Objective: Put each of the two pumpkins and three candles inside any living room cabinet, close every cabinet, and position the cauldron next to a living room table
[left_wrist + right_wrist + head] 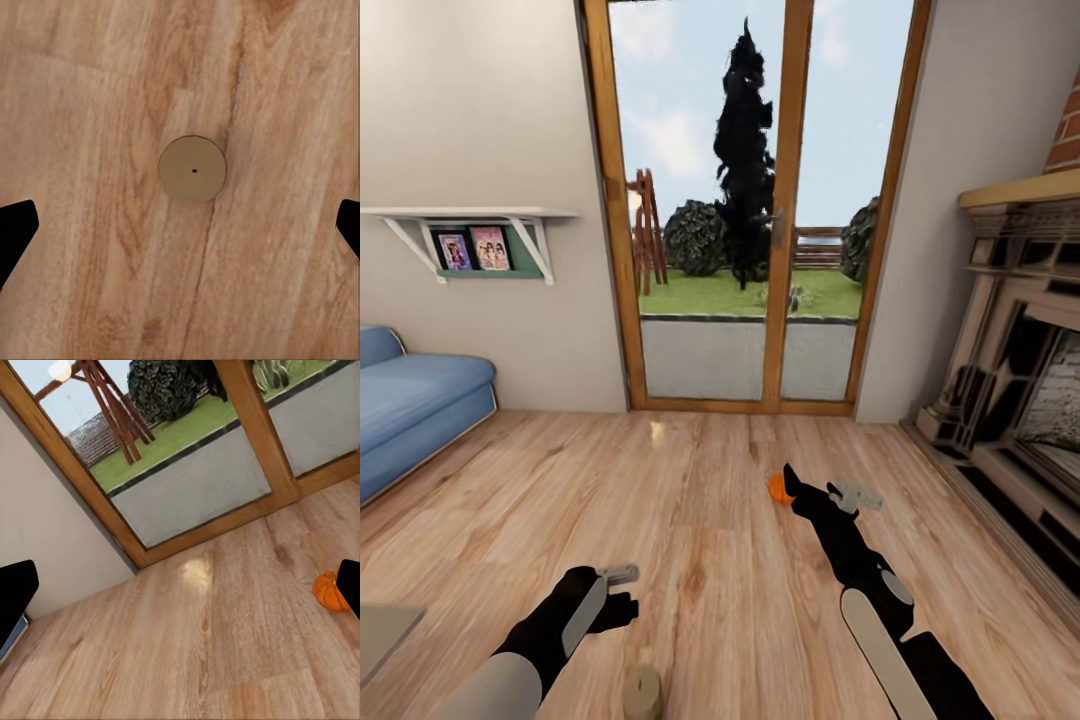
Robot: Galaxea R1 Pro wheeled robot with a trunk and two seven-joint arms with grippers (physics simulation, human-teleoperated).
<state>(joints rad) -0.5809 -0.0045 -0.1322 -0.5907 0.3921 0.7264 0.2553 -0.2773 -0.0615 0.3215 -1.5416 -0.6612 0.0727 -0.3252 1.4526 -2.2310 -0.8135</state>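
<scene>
One orange pumpkin [778, 488] lies on the plank floor, partly hidden behind my right gripper [826, 486]. In the right wrist view the pumpkin [329, 590] sits beside one dark fingertip, and the right gripper [180, 589] is open and holds nothing. A cream candle [642, 690] stands on the floor at the head view's lower edge, just below my left gripper [616, 592]. Seen from straight above, the candle [192, 169] shows its round top and dark wick. The left gripper [180, 231] hovers over it, open, fingers wide on either side.
Wood-framed glass doors [750, 250] close off the far wall. A blue sofa [410, 400] is at the left under a wall shelf [470, 235]. The fireplace [1020, 400] lines the right side. A flat grey corner [380, 630] shows at the lower left.
</scene>
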